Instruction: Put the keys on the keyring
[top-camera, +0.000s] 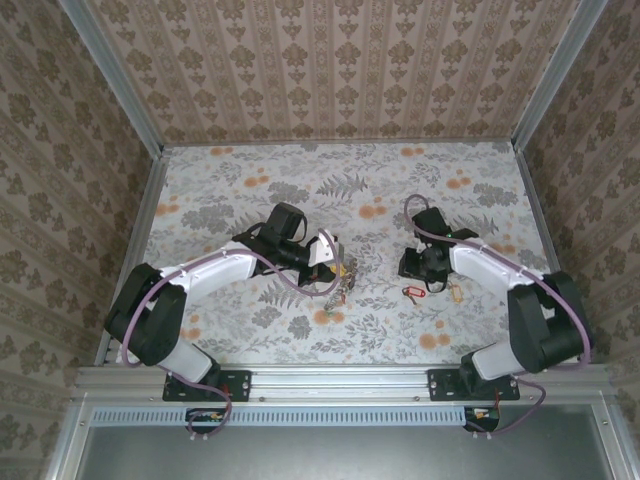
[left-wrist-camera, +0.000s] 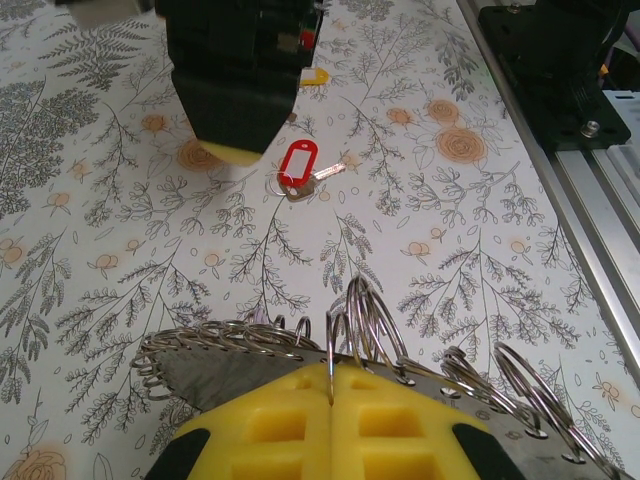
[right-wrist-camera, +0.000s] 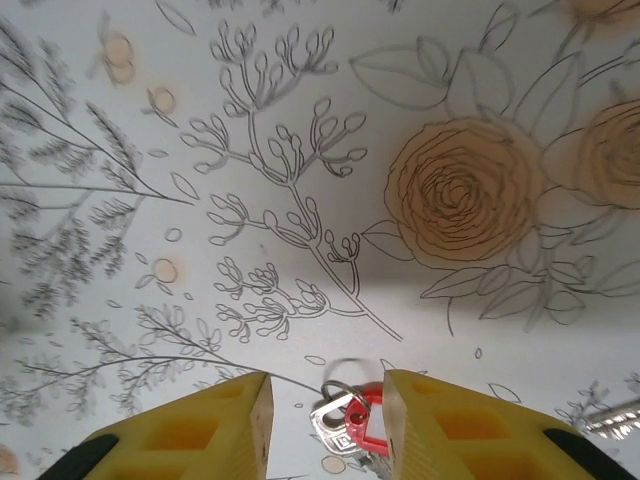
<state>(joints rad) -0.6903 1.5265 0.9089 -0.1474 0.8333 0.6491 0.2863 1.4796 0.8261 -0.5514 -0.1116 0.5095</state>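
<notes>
The keyring (left-wrist-camera: 250, 365) is pinched between the left fingers (left-wrist-camera: 270, 420), which are pressed together on its near edge. In the left wrist view it is seen as a thin dark band, fringed along its rim with silvery wire rings (left-wrist-camera: 365, 320) that stand up and fan out to either side of the yellow pads. From above, the keyring (top-camera: 340, 285) is seen hanging just past the end of the left arm (top-camera: 215, 270), near the middle of the floral surface (top-camera: 250, 190).

The right fingers (right-wrist-camera: 190, 430) are spread apart and held low over the surface, with a red key (right-wrist-camera: 352, 418) lying between them. Its small wire loop and metal blade are seen in the gap, and its red tag lies closer to one finger; whether that finger is touched by it cannot be told. In the left wrist view the same red key (left-wrist-camera: 297, 165) is seen flat on the surface just beside the tip of the right arm (top-camera: 490, 265), well apart from the keyring. From above it is seen as a red spot (top-camera: 412, 292) near the right arm's tip.

A yellow key (left-wrist-camera: 315, 76) is found a little beyond the red one, also flat on the surface
</notes>
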